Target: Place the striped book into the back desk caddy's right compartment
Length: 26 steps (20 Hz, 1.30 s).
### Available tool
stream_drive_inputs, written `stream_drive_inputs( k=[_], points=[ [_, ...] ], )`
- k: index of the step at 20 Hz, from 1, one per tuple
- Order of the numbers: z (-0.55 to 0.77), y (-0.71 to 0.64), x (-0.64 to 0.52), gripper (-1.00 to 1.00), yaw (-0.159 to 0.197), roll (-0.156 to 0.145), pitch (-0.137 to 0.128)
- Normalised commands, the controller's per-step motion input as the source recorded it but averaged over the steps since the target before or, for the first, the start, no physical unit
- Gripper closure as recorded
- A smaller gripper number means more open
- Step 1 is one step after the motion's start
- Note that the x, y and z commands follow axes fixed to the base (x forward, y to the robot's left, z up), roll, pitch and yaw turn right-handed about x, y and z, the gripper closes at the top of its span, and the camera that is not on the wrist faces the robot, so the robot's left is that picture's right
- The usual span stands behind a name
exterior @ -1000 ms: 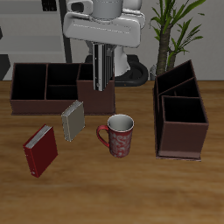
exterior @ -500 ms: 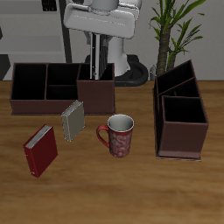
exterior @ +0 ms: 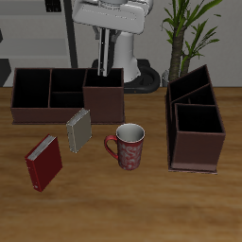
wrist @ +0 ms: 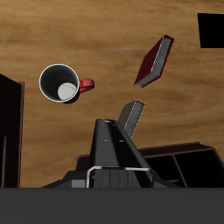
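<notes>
Red book (exterior: pixel 43 162) leans upright on the bench's (exterior: pixel 121 208) left side, with a grey book (exterior: pixel 79 129) standing just behind it. The patterned mug (exterior: pixel 128 146) sits mid-bench. A second caddy (exterior: pixel 195 130) lies end-on, and a potted plant (exterior: pixel 187 33) rises behind it.
</notes>
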Motion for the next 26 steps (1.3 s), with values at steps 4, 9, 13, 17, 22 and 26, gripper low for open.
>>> stream_drive_inputs(
  k=[4, 9, 13, 17, 22, 26],
  points=[
    [0.05, -0.07, -0.47, 1.00, 0.048, 0.031, -0.013],
    [-0.10, -0.19, -0.33, 1.00, 0.016, -0.032, 0.016],
    [-0.16, -0.01, -0.27, 1.00, 0.018, 0.002, 0.029],
    [-0.12, 0.02, -0.34, 1.00, -0.010, 0.000, 0.031],
    [-0.11, 0.07, -0.29, 1.00, 0.014, 0.006, 0.017],
    [-0.11, 0.06, -0.26, 1.00, -0.004, 0.012, 0.020]
  ],
)
